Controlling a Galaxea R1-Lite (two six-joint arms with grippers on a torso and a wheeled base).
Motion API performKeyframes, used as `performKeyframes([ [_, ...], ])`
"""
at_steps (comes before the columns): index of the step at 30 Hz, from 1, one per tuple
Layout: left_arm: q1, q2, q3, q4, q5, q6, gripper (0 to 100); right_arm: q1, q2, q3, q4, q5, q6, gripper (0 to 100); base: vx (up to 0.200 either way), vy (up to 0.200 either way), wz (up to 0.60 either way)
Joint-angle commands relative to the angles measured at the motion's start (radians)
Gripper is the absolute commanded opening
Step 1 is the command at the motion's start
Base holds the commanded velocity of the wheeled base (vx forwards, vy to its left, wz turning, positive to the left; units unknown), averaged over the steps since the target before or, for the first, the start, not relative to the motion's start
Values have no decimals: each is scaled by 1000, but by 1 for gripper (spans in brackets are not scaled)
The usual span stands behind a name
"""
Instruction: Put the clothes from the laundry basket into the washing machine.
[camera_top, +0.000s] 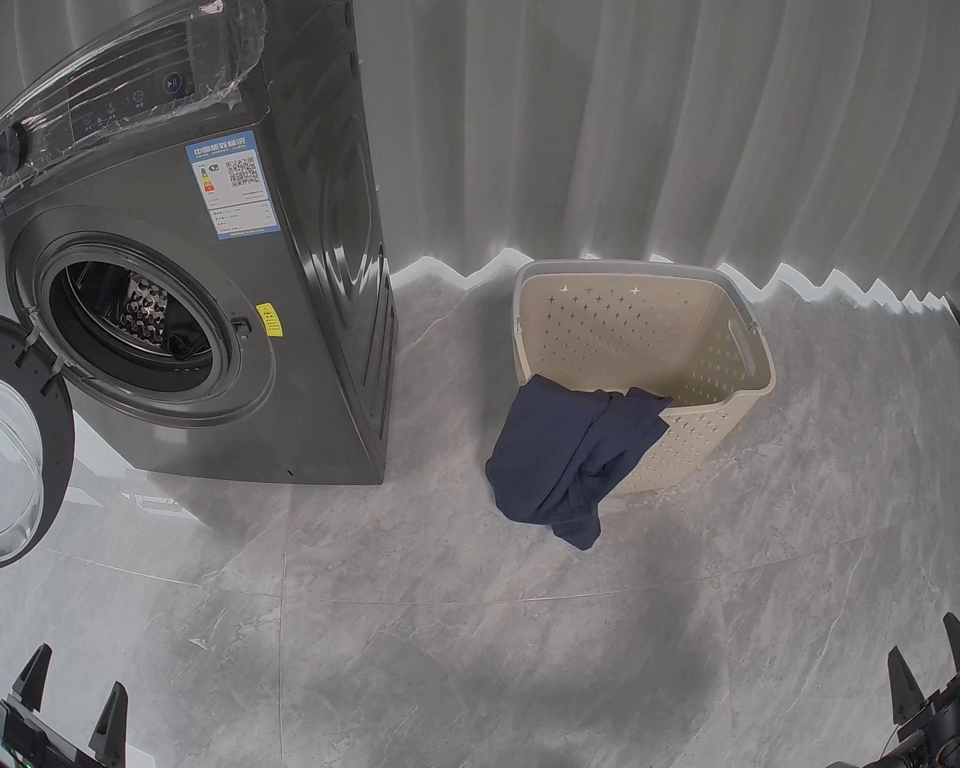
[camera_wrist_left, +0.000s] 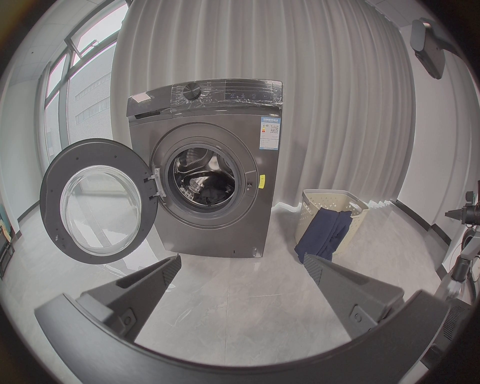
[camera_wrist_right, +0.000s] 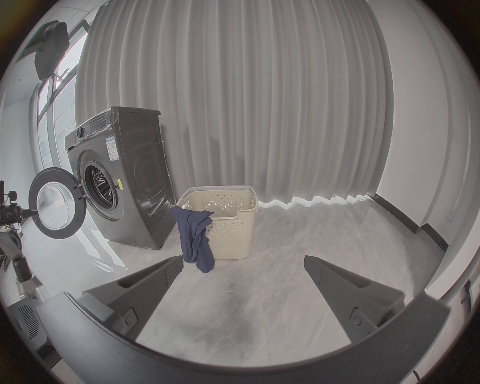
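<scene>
While both pairs of fingers (camera_wrist_left: 145, 285) stood spread wide with nothing between them, the left gripper (camera_wrist_left: 241, 260) and the right gripper (camera_wrist_right: 242, 260) were over the near part of the floor (camera_top: 450, 650), well apart from the laundry. A navy garment (camera_top: 565, 450) lay draped over the near rim of the laundry basket (camera_top: 640, 310), hanging down its outside. The basket stood near the floor's far edge by the curtain (camera_top: 650, 120), beside the washing machine (camera_top: 310, 330), whose door (camera_top: 30, 450) was swung open; dark cloth (camera_wrist_left: 207, 186) lay in the drum.

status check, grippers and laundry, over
Left gripper open, empty; right gripper open, empty. Blue garment draped over basket rim, hanging outside. Washer door open, nothing seen in the way.
</scene>
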Motion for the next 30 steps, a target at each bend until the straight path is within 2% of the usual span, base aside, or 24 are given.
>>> performKeyframes([
  [1,0,-8,16,-1,0,-1,100,0,-16,18,0,0,0,100,0,-200,0],
  [5,0,-8,16,-1,0,-3,100,0,-16,18,0,0,0,100,0,-200,0],
  [11,0,-8,16,-1,0,-1,100,0,-16,18,0,0,0,100,0,0,0],
  [30,0,-8,16,-1,0,-1,100,0,-16,18,0,0,0,100,189,0,0],
])
